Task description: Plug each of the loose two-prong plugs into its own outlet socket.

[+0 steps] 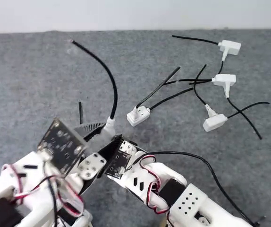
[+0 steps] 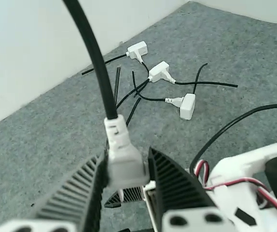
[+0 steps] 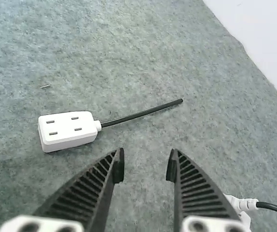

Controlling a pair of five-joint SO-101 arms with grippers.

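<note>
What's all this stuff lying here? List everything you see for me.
carpet: one, grey, under everything.
wall: one, white, behind the carpet.
plug: one, white with a black cord arching upward, held aloft at the near side.
socket blocks: two, white with short black cords, one mid-carpet with a plug in it, one empty near the grippers.
cord ends: three, white on black cords, tangled at the far side; plug or socket, cannot tell.
cord of the empty socket block: one, black, on the carpet near the plug.
left gripper: one, black fingers, shut on the plug.
right gripper: one, black fingers, open above the carpet near the empty socket block.
arms: two, white with red and black wires, at the near edge.
</note>
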